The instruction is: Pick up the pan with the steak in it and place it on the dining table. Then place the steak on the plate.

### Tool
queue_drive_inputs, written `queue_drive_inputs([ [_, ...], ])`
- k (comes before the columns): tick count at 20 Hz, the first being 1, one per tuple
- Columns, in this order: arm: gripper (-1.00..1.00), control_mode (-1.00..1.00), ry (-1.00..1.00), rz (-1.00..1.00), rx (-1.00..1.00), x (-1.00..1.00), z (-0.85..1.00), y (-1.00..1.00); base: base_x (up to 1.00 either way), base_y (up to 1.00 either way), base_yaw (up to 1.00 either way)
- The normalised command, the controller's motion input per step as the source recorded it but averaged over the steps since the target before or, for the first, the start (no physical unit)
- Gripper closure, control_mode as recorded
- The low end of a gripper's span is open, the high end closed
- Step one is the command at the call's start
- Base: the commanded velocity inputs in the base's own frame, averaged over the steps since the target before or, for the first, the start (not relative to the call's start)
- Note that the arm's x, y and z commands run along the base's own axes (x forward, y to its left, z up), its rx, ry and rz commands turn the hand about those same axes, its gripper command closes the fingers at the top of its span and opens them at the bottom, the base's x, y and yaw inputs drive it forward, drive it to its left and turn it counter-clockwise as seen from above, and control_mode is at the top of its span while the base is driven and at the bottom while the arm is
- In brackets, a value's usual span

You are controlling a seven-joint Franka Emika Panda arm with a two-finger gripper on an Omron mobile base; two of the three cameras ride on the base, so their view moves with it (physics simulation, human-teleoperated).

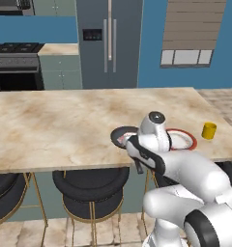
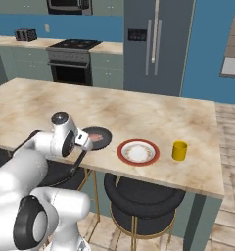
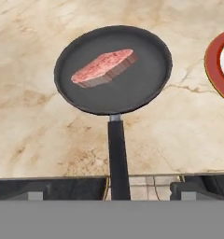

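The black pan (image 3: 114, 70) rests on the dining table (image 3: 34, 116) near its front edge, with the pinkish-red steak (image 3: 104, 66) lying flat in it. Its long handle (image 3: 118, 154) runs back over the table edge. My gripper (image 3: 111, 191) is open, one fingertip on each side of the handle's end, apart from it. From the base views the pan (image 1: 122, 136) (image 2: 98, 138) sits just beyond my hand (image 2: 82, 147). The red-rimmed plate (image 2: 138, 152) (image 1: 189, 143) (image 3: 213, 60) lies bare, close to the pan's right.
A yellow cup (image 2: 179, 150) (image 1: 209, 130) stands right of the plate. Black gold-legged stools (image 1: 91, 185) (image 2: 144, 193) sit under the table's front edge. A stove (image 2: 73, 59) and a fridge (image 1: 108, 43) line the far wall.
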Motion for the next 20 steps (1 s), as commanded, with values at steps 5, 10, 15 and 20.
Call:
queue_drive_inputs([
  [5,-1.0,-1.0,0.03,-0.14,0.08,0.38,0.37,0.0,0.0,0.0,0.0],
  [10,-1.0,-1.0,0.05,-0.16,0.01,0.82,0.01,0.0,0.0,0.0,0.0],
  [15,-1.0,-1.0,0.07,-0.09,0.0,0.77,-0.06,0.0,0.0,0.0,0.0],
  [20,-1.0,-1.0,0.1,0.0,0.02,0.42,-0.08,-0.08,0.0,0.0,0.0],
])
